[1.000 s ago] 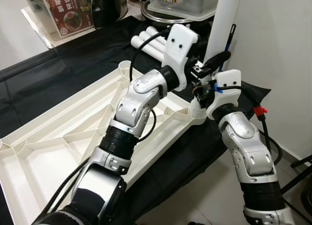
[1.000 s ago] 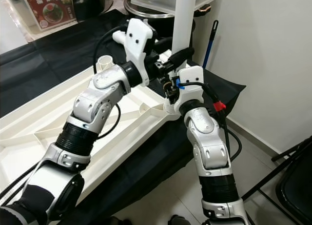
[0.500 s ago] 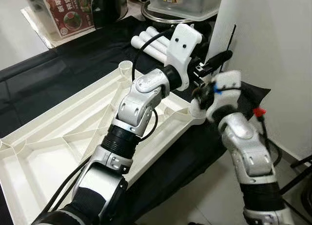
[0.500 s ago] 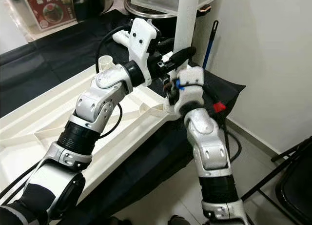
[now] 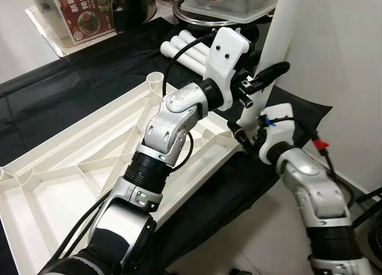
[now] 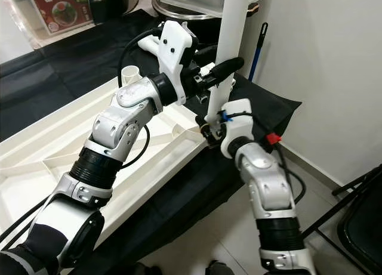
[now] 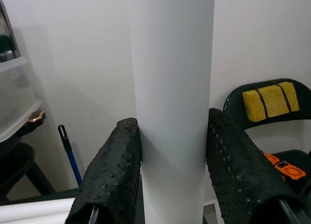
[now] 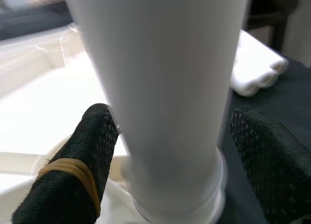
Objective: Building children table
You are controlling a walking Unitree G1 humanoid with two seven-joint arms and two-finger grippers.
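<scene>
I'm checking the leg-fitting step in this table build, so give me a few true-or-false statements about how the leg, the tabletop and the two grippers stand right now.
1. The white leg stands upright in a corner socket of the upturned tabletop. True.
2. The left gripper is open, apart from the leg. False: its fingers press the leg on both sides.
3. The right gripper is clamped tight on the leg. False: it is open around the leg's base, with a gap at one finger.
4. Spare white legs lie on the black cloth behind the tabletop. True.
5. The tabletop lies on bare floor. False: it rests on the black cloth.
</scene>
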